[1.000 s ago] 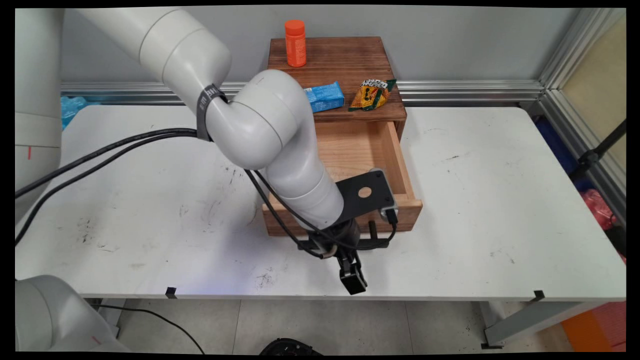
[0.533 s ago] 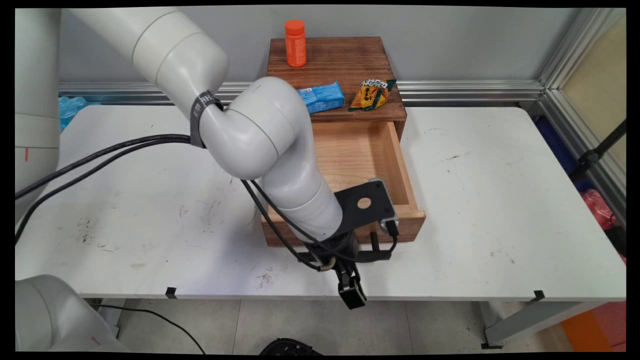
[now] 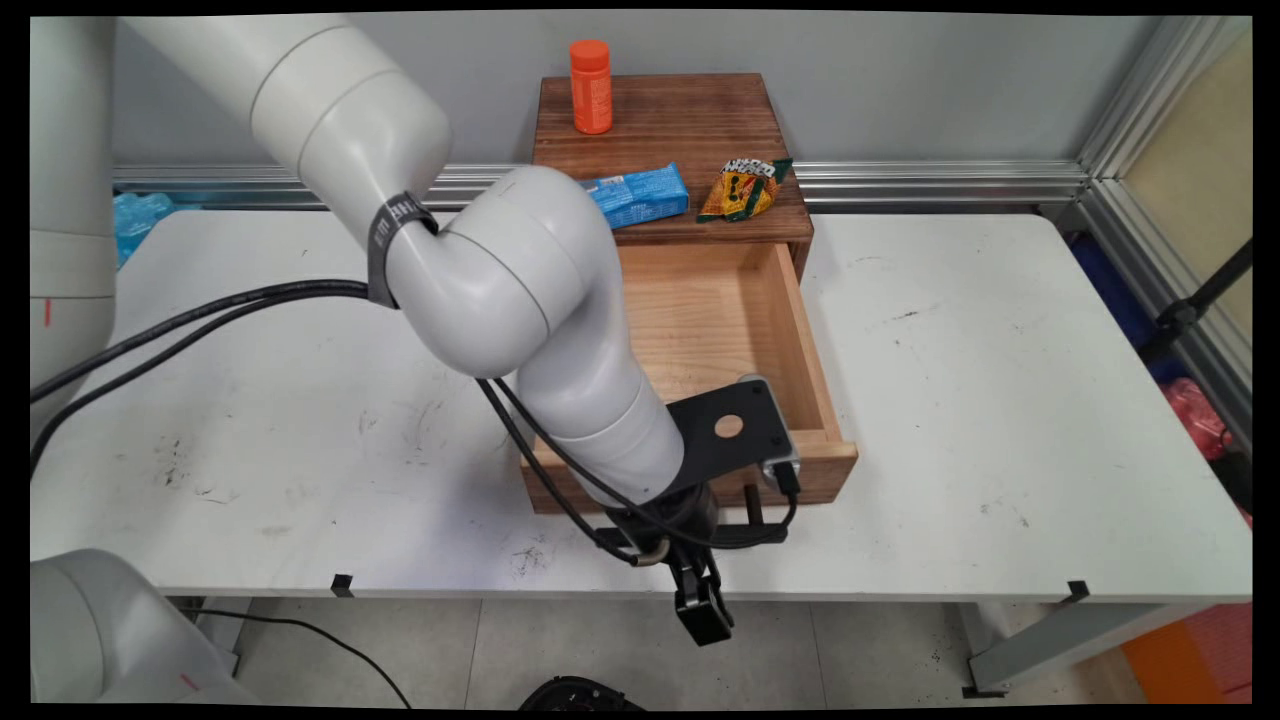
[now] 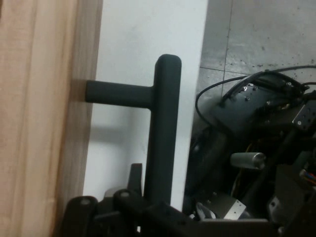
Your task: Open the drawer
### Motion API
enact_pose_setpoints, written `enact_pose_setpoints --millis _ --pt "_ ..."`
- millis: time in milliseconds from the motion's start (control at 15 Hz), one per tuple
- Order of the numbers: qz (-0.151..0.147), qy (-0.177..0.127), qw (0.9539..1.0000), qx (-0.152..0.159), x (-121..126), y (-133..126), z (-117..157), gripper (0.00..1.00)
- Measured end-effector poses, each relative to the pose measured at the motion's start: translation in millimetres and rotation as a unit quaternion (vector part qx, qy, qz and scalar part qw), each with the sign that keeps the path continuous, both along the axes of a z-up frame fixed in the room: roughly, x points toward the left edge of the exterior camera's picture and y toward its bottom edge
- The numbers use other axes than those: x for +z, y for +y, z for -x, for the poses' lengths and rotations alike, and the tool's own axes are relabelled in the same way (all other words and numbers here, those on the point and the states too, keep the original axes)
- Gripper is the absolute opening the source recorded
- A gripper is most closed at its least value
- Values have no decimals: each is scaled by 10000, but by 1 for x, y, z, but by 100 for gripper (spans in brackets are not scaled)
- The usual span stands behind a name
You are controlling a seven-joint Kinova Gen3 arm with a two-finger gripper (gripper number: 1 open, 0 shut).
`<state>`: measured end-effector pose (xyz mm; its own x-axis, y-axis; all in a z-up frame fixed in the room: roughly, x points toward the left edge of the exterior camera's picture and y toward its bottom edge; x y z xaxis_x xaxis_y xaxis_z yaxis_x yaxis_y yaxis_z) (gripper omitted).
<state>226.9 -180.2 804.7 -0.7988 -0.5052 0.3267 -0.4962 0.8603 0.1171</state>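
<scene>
My gripper (image 3: 702, 598) hangs at the table's near edge, in front of a light wooden drawer (image 3: 803, 340) that stands pulled out of a dark wooden cabinet (image 3: 690, 115). In the hand view the gripper (image 4: 150, 210) is open around the drawer's black bar handle (image 4: 165, 123), which runs up from between the linkage beside the drawer front (image 4: 44, 118). One handle post (image 3: 752, 506) shows in the main view. The inside of the drawer looks bare where my arm does not hide it. On the cabinet top stand an orange bottle (image 3: 590, 85), a blue packet (image 3: 640, 195) and a yellow-green snack bag (image 3: 742, 188).
The white table (image 3: 1000, 400) ends just below the gripper, with floor beyond. Black cables (image 3: 200, 320) trail from the arm to the left. A blue bag (image 3: 135, 215) lies at the back left. Dark equipment (image 4: 256, 143) sits on the floor past the table edge.
The drawer has slid farther out toward the table's near edge, and the gripper has moved the same way with the handle in it. The things on the cabinet have stayed put.
</scene>
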Motion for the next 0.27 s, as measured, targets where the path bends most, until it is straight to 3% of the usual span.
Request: enact_pose_setpoints --millis 267 --pt "-33 23 10000 -4 1 4 3 100"
